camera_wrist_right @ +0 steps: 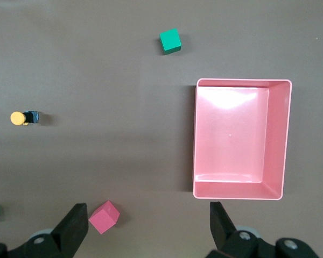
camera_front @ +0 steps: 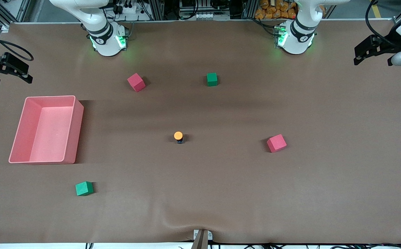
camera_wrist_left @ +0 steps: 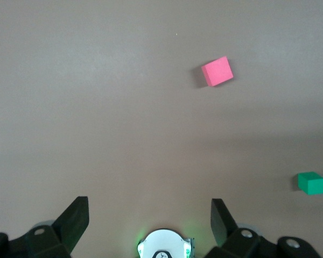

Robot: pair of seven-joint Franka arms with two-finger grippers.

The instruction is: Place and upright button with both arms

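Left hand (camera_wrist_left: 145, 217) and right hand (camera_wrist_right: 145, 220) wide, empty

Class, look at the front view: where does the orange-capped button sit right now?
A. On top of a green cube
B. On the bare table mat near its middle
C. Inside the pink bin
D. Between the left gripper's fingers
B. The button stands alone on the brown table mat, apart from the empty pink bin, every cube and both grippers.

No readable text or labels
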